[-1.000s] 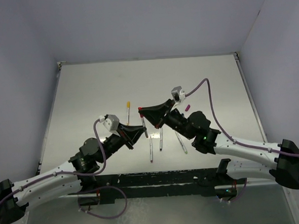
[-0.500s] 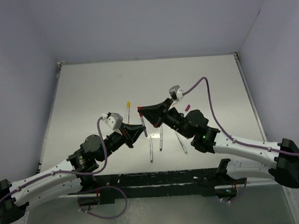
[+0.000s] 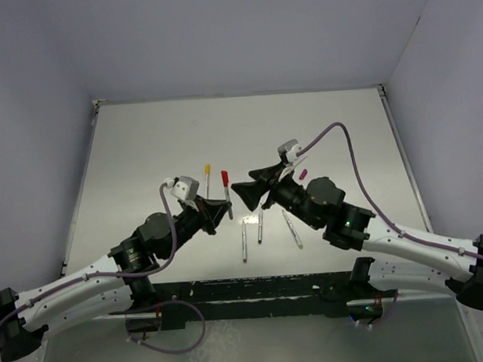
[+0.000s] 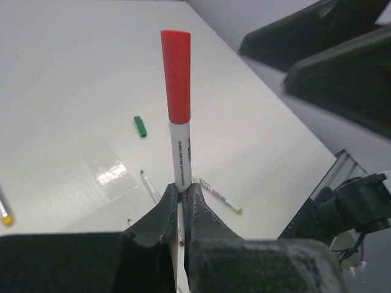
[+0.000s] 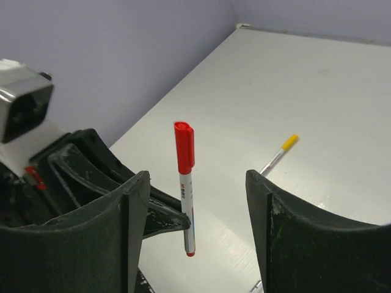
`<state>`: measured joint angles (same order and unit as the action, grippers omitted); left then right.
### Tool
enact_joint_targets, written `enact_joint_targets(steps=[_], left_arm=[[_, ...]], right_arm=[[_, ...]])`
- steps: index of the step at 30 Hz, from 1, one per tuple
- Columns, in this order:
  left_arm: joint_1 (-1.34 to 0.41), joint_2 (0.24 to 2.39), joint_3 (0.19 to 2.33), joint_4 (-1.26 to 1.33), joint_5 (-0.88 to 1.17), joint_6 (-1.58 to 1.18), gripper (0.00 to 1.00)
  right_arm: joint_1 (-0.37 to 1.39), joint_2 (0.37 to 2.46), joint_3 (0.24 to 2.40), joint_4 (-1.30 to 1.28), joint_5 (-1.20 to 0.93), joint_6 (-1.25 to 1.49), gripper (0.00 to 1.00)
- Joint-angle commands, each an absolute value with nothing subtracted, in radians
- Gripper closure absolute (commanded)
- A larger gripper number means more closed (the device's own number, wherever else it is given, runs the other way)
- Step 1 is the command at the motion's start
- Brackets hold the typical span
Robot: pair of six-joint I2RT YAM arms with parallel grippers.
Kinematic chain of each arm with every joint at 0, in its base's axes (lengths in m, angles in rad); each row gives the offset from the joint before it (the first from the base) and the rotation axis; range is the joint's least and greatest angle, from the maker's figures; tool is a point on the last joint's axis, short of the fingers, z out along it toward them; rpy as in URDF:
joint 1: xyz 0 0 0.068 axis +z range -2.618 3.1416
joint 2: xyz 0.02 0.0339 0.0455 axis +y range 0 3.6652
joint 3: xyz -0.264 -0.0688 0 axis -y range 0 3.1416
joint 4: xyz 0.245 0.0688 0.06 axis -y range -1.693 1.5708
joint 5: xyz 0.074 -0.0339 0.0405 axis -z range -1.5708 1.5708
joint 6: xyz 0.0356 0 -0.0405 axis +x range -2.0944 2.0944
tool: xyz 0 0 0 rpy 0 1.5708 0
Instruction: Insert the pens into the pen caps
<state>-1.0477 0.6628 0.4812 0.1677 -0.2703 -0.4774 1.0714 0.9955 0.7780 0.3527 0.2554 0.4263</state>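
Red-capped pen (image 4: 180,155) upright, capped end uppermost

The bench (image 3: 141,154) is seen as a smooth, pale sheet with a faint gloss, the red cap (image 4: 175,73) and the pen barrel (image 4: 181,155) as smooth plastic, and the left gripper (image 4: 182,195) as matt black plastic.
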Motion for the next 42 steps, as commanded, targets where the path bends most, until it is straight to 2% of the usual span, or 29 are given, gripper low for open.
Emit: enact_joint_targets(steps=[1,6,10,18,30,42], left_arm=[[-1.044,0.709,0.483,0.104,-0.373,-0.523,1.00],[-0.996,0.822,0.558,0.037,-0.421,-0.497,1.00],[-0.801,0.947,0.611,0.038,-0.224,-0.495,1.00],[-0.607,1.249,0.767,0.006,-0.075,-0.469,1.00],[-0.534,1.581,0.956,-0.076,-0.022,-0.452,1.00],[-0.526,1.693,1.019,-0.174,-0.092,-0.491,1.00]], right_arm=[[1.074,0.909,0.844,0.285,0.372,0.386,0.31],[1.074,0.904,0.827,0.140,0.502,0.445,0.21],[1.073,0.948,0.833,-0.014,0.591,0.536,0.16],[1.074,0.969,0.778,-0.106,0.632,0.643,0.13],[1.072,0.914,0.736,-0.112,0.634,0.668,0.13],[1.072,0.943,0.718,-0.084,0.618,0.681,0.12]])
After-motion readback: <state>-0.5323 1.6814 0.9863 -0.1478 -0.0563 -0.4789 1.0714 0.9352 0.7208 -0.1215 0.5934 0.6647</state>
